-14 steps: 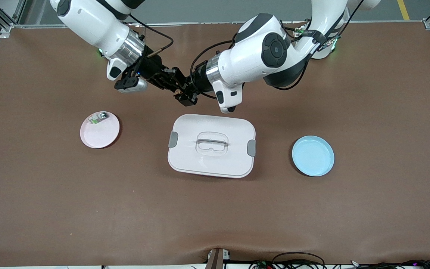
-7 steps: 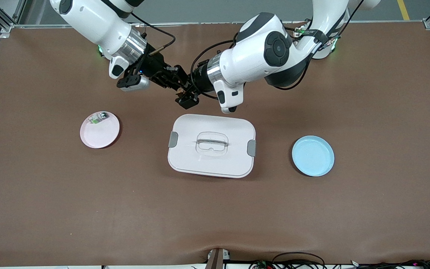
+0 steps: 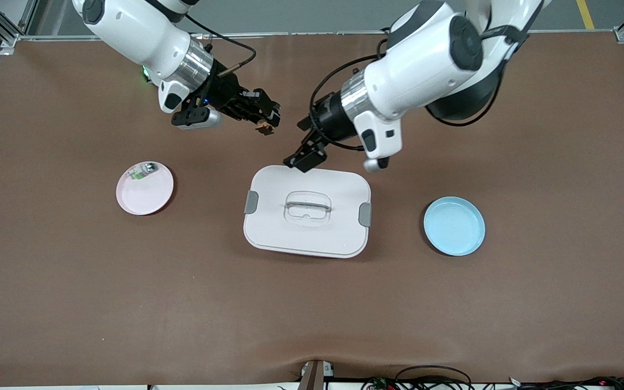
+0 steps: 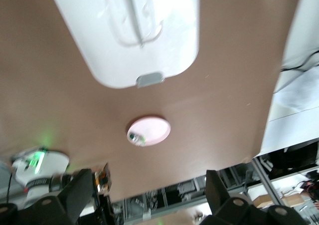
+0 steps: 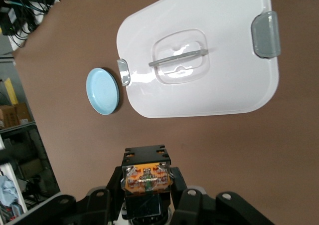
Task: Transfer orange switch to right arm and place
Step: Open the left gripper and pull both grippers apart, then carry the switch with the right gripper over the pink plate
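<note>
The orange switch (image 3: 263, 127), a tiny black part with orange-copper markings, is clamped in my right gripper (image 3: 266, 121), which is in the air over bare table, between the white box and the robots' bases. In the right wrist view the switch (image 5: 148, 175) sits between the shut fingers of the right gripper (image 5: 147, 181). My left gripper (image 3: 304, 158) is open and empty over the box's edge nearest the bases. In the left wrist view the left gripper (image 4: 147, 187) has its jaws wide apart, and the switch (image 4: 103, 175) shows farther off in the other gripper.
A white lidded box (image 3: 339, 238) with a clear handle stands mid-table. A pink plate (image 3: 149, 197) holding a small green-and-white part (image 3: 140, 172) lies toward the right arm's end. An empty blue plate (image 3: 454, 226) lies toward the left arm's end.
The two grippers were together on the switch. My left gripper has let go, opened and pulled away toward the left arm's end. My right gripper keeps the switch.
</note>
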